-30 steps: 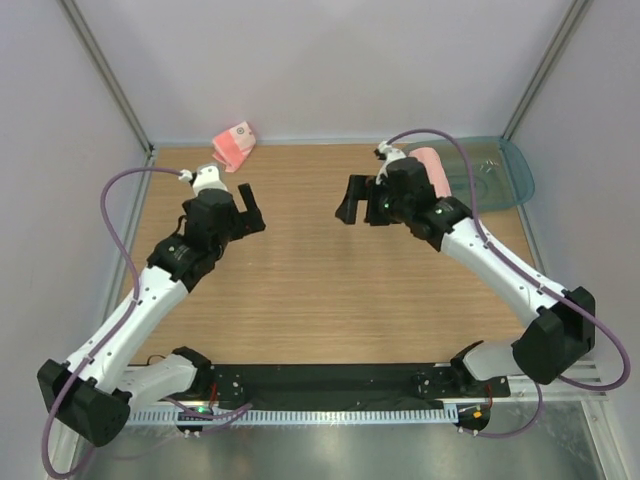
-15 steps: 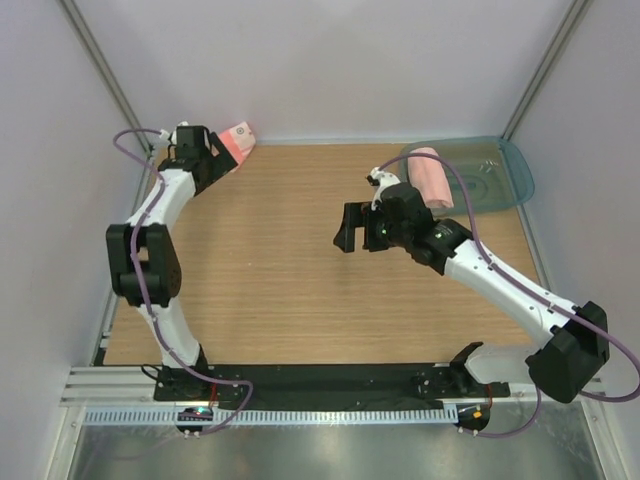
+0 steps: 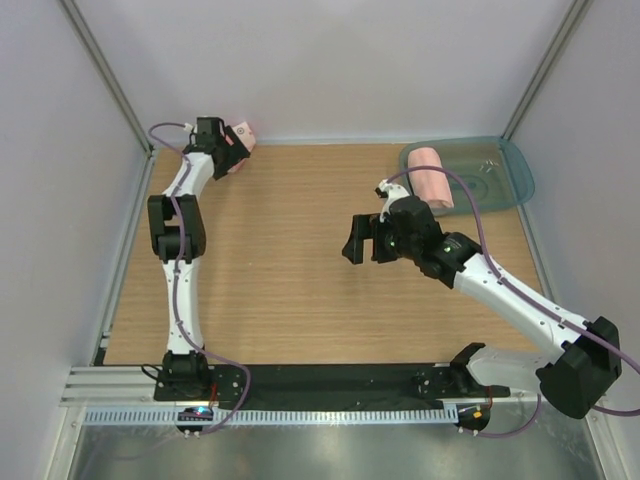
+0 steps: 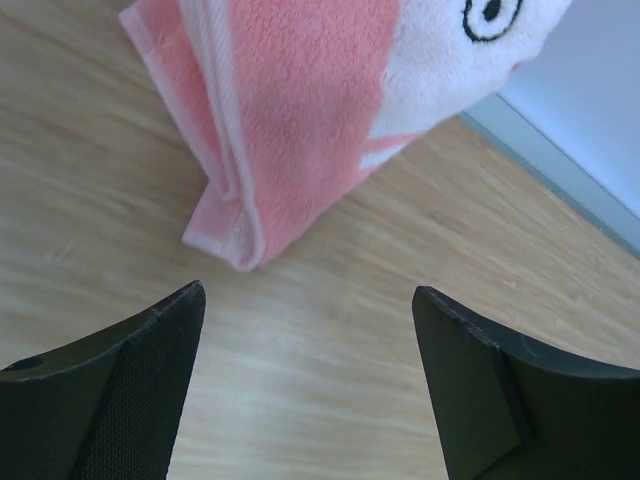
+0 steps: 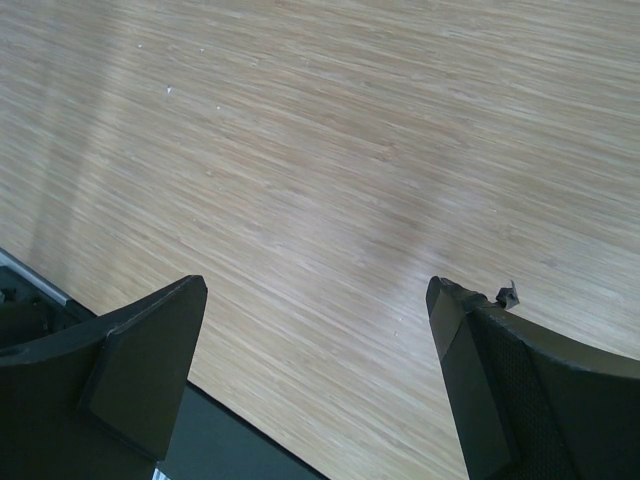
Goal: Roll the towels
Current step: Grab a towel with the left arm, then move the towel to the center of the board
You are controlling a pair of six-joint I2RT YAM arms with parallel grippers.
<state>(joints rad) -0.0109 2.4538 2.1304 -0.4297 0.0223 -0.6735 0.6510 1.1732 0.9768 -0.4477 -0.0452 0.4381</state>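
The larger plain pink towel lies rolled up in the teal tray at the far right. The smaller pink towel, folded, with a black round mark on a white patch, lies at the far left corner against the wall. In the left wrist view it lies just beyond my fingertips, untouched. My left gripper is open and empty just in front of it. My right gripper is open and empty above bare wood near the table's middle, apart from the tray.
The wooden table is walled by pale panels at the back and sides. The back wall's base runs right behind the small towel. A black base rail runs along the near edge.
My left arm has swung from the table's left-middle out to the far left corner, up to the small towel. My right gripper has drawn back from the tray toward the middle, uncovering the rolled towel.
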